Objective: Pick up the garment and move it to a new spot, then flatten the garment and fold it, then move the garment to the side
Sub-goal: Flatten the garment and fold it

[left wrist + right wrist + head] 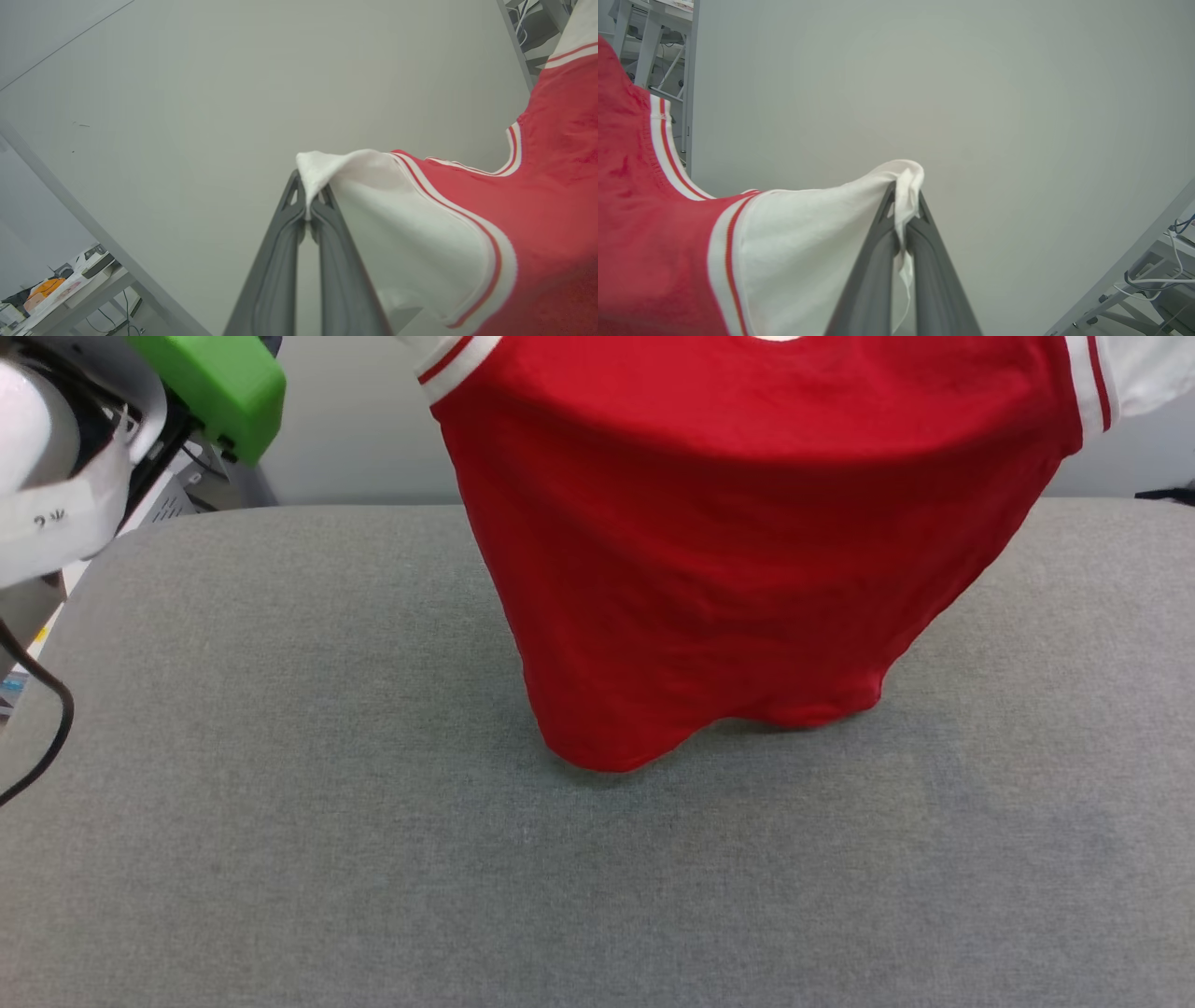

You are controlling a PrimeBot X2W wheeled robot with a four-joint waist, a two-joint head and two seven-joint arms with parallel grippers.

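Tabletop, grey and padded, lies below. The red jersey hangs over its far part, right of centre, stretched sideways between both arms, hem down at the surface; whether it touches cannot be told. Above, the left gripper is pinched tight on one white sleeve and the right gripper on the other sleeve, so laying it flat likely means lowering both together.

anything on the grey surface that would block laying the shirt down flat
Nothing visible does. The garment hangs from the left gripper and right gripper, shut on its sleeves; the grey surface below it holds no objects.
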